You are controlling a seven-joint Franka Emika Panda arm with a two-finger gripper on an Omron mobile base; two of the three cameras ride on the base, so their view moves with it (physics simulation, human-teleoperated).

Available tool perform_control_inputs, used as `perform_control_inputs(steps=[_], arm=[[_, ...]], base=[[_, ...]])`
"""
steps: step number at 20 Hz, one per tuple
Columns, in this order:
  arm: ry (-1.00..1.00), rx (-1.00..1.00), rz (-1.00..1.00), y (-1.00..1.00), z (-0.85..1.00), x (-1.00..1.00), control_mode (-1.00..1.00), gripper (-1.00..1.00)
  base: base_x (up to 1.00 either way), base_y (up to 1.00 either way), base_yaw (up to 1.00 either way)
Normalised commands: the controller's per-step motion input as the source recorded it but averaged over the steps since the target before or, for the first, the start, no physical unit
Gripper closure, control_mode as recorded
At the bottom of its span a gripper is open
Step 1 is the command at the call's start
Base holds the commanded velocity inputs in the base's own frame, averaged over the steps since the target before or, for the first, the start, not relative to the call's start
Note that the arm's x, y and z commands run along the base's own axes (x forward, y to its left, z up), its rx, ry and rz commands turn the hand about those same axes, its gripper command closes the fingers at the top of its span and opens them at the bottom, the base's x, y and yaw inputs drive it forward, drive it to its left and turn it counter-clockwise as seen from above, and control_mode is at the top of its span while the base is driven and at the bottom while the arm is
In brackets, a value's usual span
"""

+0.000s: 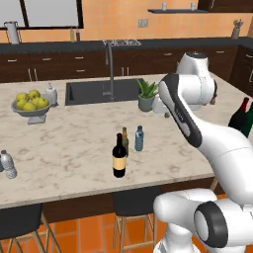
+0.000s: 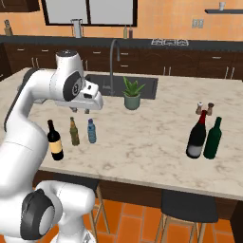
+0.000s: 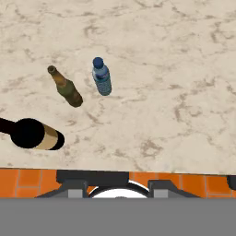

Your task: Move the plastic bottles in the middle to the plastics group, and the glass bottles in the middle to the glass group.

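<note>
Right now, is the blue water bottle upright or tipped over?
Upright: the blue water bottle stands cap-up on the counter beside the olive-brown bottle.

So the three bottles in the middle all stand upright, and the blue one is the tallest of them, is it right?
Not quite. All three stand upright, but the blue bottle is not the tallest; the wine bottle is. The beer bottle stands between them. The left base view shows it.
</note>
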Motion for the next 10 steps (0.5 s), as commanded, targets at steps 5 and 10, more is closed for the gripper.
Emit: perform_control_inputs(steps=[5,10], arm=[[-0.01,-0.02,0.00,-0.01,-0.17,-0.19,-1.00,-1.00],[0.00,-0.04,0.00,0.14,-0.52,0.25,-1.00,-1.00]], base=[[0.00,0.00,0.00],[0.00,0.00,0.00]])
